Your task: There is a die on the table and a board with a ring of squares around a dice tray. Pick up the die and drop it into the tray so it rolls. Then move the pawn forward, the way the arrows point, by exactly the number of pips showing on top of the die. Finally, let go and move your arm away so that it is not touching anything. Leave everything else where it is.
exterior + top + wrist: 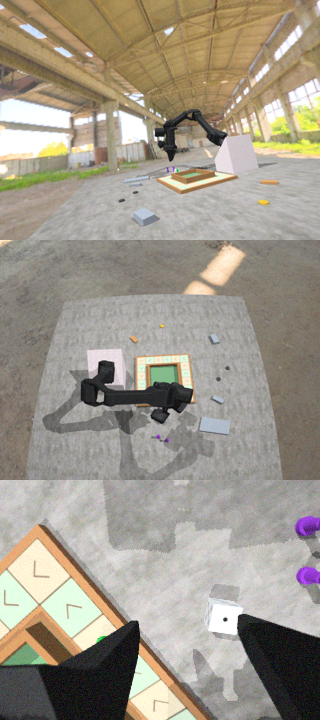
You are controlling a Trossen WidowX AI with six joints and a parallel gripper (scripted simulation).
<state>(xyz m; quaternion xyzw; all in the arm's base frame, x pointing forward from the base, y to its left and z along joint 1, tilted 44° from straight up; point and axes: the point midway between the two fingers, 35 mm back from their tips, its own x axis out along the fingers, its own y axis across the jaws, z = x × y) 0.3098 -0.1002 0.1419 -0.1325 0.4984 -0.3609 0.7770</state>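
Note:
My gripper (170,160) (187,625) is open and empty, pointing down high above the table beside the board. In the top view the arm hides its fingers. The white die (224,619) lies on the table below, nearer the right finger in the wrist view, with one pip on top. The board (141,368) (182,191) (70,566) has pale green and cream arrow squares around the brown-walled dice tray (147,374) (178,178), which has a green floor. The green pawn (177,170) (102,639) stands on the board, mostly hidden by the left finger in the wrist view.
Two purple pawns (158,436) (308,576) stand near the die. A flat blue-grey block (215,425), two smaller ones and two black discs (227,367) lie right of the board. An orange block (134,339) and yellow disc (162,326) lie beyond it. A pale block (117,356) is under the arm's base.

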